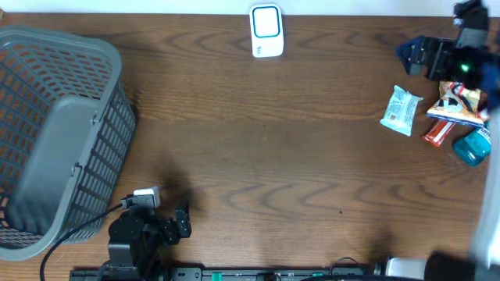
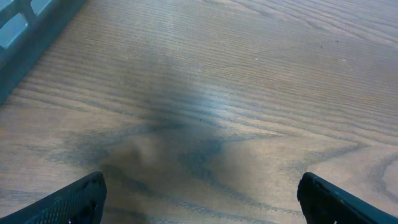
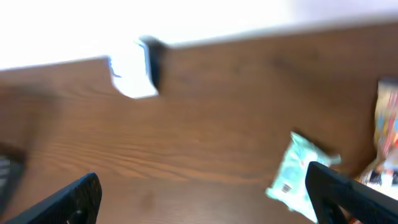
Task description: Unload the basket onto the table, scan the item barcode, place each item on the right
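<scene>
The white scanner (image 1: 266, 31) with a blue face stands at the table's far edge; in the right wrist view the scanner (image 3: 134, 68) is blurred at the upper left. A pale blue packet (image 1: 401, 110) lies flat at the right, and a small barcode shows on the packet (image 3: 292, 177) next to my right fingertip. My right gripper (image 3: 202, 199) is open over bare wood, holding nothing; overhead it (image 1: 412, 53) hovers behind the packet. My left gripper (image 2: 202, 199) is open and empty near the front edge (image 1: 183, 222).
A grey mesh basket (image 1: 58, 133) fills the left side; its wall (image 2: 25, 31) shows in the left wrist view. Right of the blue packet lie an orange-red snack pack (image 1: 453, 109) and a teal item (image 1: 471, 147).
</scene>
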Robot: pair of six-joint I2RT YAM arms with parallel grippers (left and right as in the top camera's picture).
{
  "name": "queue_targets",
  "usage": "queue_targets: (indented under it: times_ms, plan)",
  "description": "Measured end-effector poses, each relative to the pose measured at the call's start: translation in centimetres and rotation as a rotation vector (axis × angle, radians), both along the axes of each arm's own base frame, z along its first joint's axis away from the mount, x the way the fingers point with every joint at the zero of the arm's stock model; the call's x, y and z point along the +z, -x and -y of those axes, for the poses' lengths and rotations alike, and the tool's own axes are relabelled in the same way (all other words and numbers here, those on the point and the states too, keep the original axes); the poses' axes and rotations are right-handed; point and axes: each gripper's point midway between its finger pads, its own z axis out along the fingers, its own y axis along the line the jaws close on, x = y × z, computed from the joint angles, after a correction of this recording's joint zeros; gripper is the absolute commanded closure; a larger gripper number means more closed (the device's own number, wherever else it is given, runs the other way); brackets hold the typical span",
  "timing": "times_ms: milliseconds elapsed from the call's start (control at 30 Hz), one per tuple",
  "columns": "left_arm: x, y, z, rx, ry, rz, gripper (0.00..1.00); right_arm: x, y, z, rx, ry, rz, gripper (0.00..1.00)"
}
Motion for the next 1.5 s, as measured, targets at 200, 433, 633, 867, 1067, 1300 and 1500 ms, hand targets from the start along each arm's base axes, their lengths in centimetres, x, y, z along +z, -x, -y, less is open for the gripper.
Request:
queue_targets:
  times_ms: [200, 433, 633, 867, 1067, 1300, 1500]
  plan:
    - [0.0, 0.0, 0.0, 0.000, 0.000, 0.000, 0.02, 9.8, 7.9, -2.6, 0.022, 0.059, 0.270, 0.01]
    - [0.0, 0.0, 0.0, 0.000, 0.000, 0.000, 0.02, 15.8, 15.8, -4.7, 0.032, 0.113, 0.495, 0.01]
    - [0.0, 0.0, 0.0, 0.000, 0.000, 0.000, 0.02, 18.7, 22.0, -6.3, 0.034, 0.152, 0.647, 0.01]
    - [0.0, 0.0, 0.0, 0.000, 0.000, 0.000, 0.02, 20.3, 27.6, -7.7, 0.037, 0.187, 0.780, 0.01]
    - [0.0, 0.0, 0.0, 0.000, 0.000, 0.000, 0.02, 20.1, 30.4, -8.4, 0.037, 0.195, 0.812, 0.01]
    - [0.0, 0.0, 0.0, 0.000, 0.000, 0.000, 0.02, 16.8, 33.1, -8.7, 0.014, 0.185, 0.724, 0.01]
    - [0.0, 0.0, 0.0, 0.000, 0.000, 0.000, 0.02, 14.3, 34.9, -8.4, -0.026, 0.198, 0.705, 0.01]
